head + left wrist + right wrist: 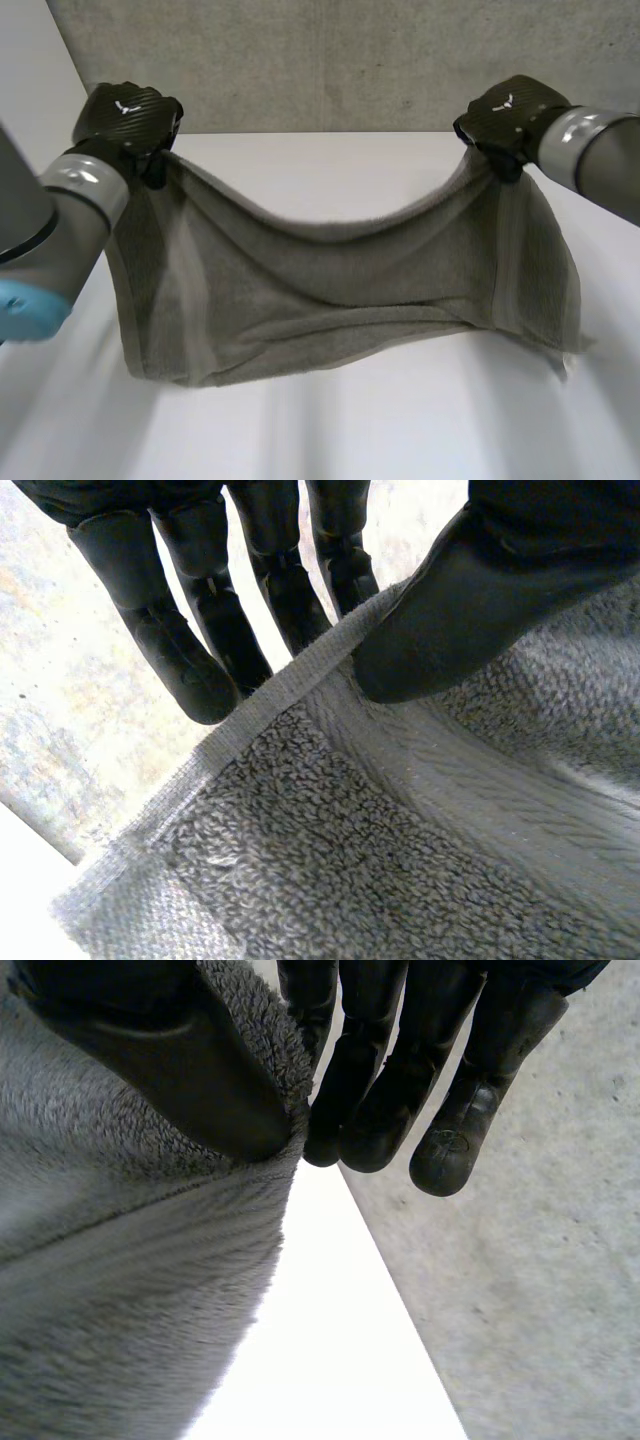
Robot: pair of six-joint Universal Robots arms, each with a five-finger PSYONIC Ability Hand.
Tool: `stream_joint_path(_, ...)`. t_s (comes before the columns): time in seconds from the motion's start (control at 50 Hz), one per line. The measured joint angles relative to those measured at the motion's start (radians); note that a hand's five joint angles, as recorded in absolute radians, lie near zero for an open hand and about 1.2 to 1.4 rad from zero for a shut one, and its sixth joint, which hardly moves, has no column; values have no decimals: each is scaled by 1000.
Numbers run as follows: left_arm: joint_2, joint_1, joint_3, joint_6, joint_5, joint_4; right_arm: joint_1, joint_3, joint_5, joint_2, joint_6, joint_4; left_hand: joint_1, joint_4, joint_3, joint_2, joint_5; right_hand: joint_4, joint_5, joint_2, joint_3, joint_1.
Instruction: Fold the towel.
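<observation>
A grey terry towel (340,290) hangs in the air above the white table (330,430), sagging in the middle, its lower edge near the tabletop. My left hand (128,120) pinches the towel's upper left corner. In the left wrist view the thumb (470,610) presses the towel's hem (270,695) against the fingers (190,650). My right hand (508,115) pinches the upper right corner. In the right wrist view its thumb (180,1060) clamps the towel (120,1290) against the fingers (380,1090).
A grey concrete wall (330,60) stands just behind the table's far edge, close to both hands. The white tabletop stretches in front of and under the hanging towel.
</observation>
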Motion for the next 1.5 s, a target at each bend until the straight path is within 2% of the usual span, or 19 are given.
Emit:
stream_joint_path(0.08, -104, 9, 152, 25, -4, 13, 14, -194, 67, 135, -18, -82, 0, 0, 1, 0, 0, 0, 0, 0, 0, 0)
stream_joint_path(0.18, -153, 6, 377, -1, -12, 97, 34, -385, 124, 208, 43, -346, 0, 0, 1, 0, 0, 0, 0, 0, 0, 0)
stream_joint_path(0.26, -144, 2, 453, -62, -15, 204, 41, -366, 132, 158, 129, -541, 0, 0, 2, 0, 0, 0, 0, 0, 0, 0)
stream_joint_path(0.32, -112, 0, 461, -136, -15, 310, 42, -246, 109, 53, 220, -679, 0, 0, 2, 0, 0, 0, 0, 0, 0, 0)
stream_joint_path(0.38, -81, 1, 419, -177, -13, 352, 39, -124, 70, -17, 266, -729, 0, 0, 2, 0, 4, 0, 6, 0, 0, 0)
stream_joint_path(0.48, -39, 7, 250, -206, -5, 380, 26, 78, -14, -76, 293, -735, 0, 0, 2, 0, 4, 0, 6, 0, 0, 0)
stream_joint_path(0.62, -27, 23, -45, -204, 3, 419, -10, 335, -119, -79, 274, -704, 0, 0, 2, 1, 4, 0, 6, 0, 0, 0)
stream_joint_path(0.7, -37, 36, -225, -200, 22, 491, -38, 471, -159, -61, 252, -700, 0, 0, 3, 5, 4, 0, 6, 0, 0, 0)
stream_joint_path(0.86, -77, 45, -455, -178, 90, 602, -62, 651, -174, 10, 191, -700, 4, 0, 3, 5, 4, -22, -14, -17, -17, -15)
stream_joint_path(0.9, -86, 45, -502, -160, 105, 616, -64, 688, -169, 29, 169, -699, 5, 0, 3, 5, 4, -247, -223, -243, -238, -232)
stream_joint_path(0.92, -89, 45, -520, -149, 109, 620, -65, 701, -166, 34, 161, -698, 5, 0, 3, 5, 4, -460, -444, -461, -450, -449)
stream_joint_path(0.98, -92, 47, -550, -119, 115, 624, -69, 723, -160, 36, 151, -697, 5, 0, 3, 5, 4, -909, -927, -921, -901, -903)
stream_joint_path(1.02, -91, 47, -558, -105, 116, 624, -71, 729, -157, 31, 150, -697, 5, 0, 3, 5, 4, -1067, -1088, -1058, -1056, -1049)
stream_joint_path(1.38, -82, 49, -562, -87, 110, 621, -90, 737, -175, -47, 153, -697, 5, 0, 3, 5, 4, -1082, -1093, -1075, -1082, -1079)
stream_joint_path(1.5, -82, 49, -568, -88, 110, 622, -88, 705, -184, -45, 147, -691, 5, 0, 3, 5, 4, -959, -934, -959, -956, -944)
